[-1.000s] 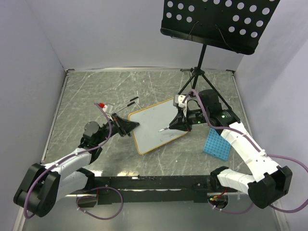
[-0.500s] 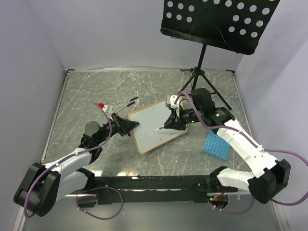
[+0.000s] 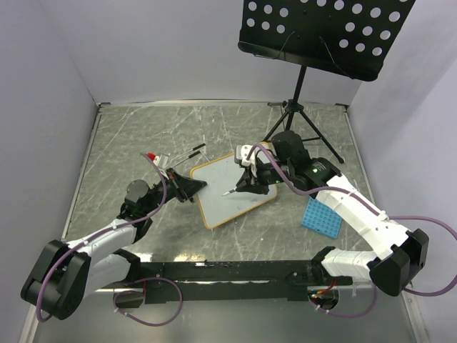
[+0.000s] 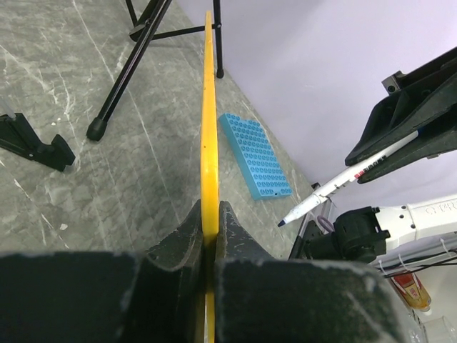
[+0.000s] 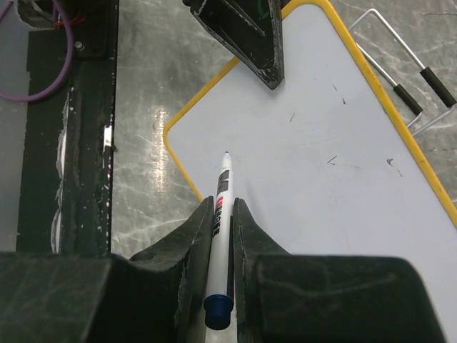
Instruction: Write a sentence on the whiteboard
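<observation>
Holding the whiteboard point(image 3: 235, 187) by its left edge, the left gripper point(image 3: 193, 187) has both fingers point(image 4: 187, 236) pinched tight on the thin yellow-orange frame. Left wrist view: board seen edge-on, running straight up out of the closed fingers. Board is held up above mid-table, clear of the grey marbled tabletop point(image 3: 143, 128), turned at a slant, long side running from near-left to far-right. White face carries only a few short dark flecks. Right gripper point(image 3: 246, 184) is over the board, reaching in from the right, its 2 fingers closed on a marker point(image 5: 221, 200): white barrel, red and black print, blue end cap sticking out behind the fingers. Marker tip points toward the left gripper and hangs over the board's near half, a little left of the board's middle. Left wrist view shows a gap between tip and board, so tip looks off the surface, though not certain. Blue grid tray point(image 3: 319, 214) lies to the right of the board, apart from it. Bent wire stand point(image 3: 182, 156) with black sleeves rests just beside the board's far-left edge. Black perforated music stand point(image 3: 321, 32) rises at back right, its tripod legs point(image 3: 300, 121) planted behind the board.
</observation>
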Action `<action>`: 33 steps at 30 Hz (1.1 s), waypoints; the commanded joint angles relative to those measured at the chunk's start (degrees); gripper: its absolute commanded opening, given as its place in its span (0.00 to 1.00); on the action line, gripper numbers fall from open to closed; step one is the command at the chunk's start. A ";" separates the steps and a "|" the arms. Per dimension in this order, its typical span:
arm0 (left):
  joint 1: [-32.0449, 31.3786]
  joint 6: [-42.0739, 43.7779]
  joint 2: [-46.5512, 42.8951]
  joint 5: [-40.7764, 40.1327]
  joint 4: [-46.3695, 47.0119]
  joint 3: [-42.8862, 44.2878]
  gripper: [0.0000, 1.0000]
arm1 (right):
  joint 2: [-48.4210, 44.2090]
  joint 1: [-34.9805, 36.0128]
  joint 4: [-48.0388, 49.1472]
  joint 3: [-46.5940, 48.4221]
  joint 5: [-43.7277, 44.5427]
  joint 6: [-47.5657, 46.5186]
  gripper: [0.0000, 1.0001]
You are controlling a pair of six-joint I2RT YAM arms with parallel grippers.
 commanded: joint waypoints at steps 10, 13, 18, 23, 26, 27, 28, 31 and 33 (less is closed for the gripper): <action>-0.34 -1.75 -0.65 -0.93 7.71 1.37 0.01 | 0.79 2.20 1.56 3.39 3.05 -0.34 0.00; -0.34 -1.75 -1.01 -1.19 7.70 1.10 0.01 | 0.44 2.12 1.83 2.95 3.32 -0.17 0.00; -0.34 -2.01 -1.27 -1.19 7.97 0.66 0.01 | 0.26 2.29 2.18 2.51 2.88 0.45 0.00; -0.34 -2.01 -1.27 -1.37 8.05 0.40 0.01 | 0.00 2.20 2.36 2.25 2.44 0.89 0.00; -0.43 -2.10 -1.18 -1.37 8.40 0.22 0.01 | 0.00 2.29 2.71 1.90 2.18 1.06 0.00; -0.43 -2.19 -1.10 -1.46 8.40 0.22 0.01 | -0.09 2.20 2.71 1.72 2.09 1.15 0.00; -0.34 -2.28 -1.01 -1.37 8.49 0.22 0.01 | -0.18 2.20 2.88 1.64 2.00 1.24 0.00; -0.43 -2.28 -0.92 -1.63 8.67 0.22 0.01 | 0.00 2.38 3.15 1.46 1.91 1.41 0.00; -0.43 -2.45 -0.83 -1.72 8.84 0.22 0.01 | 0.09 2.38 3.23 1.55 1.74 1.50 0.00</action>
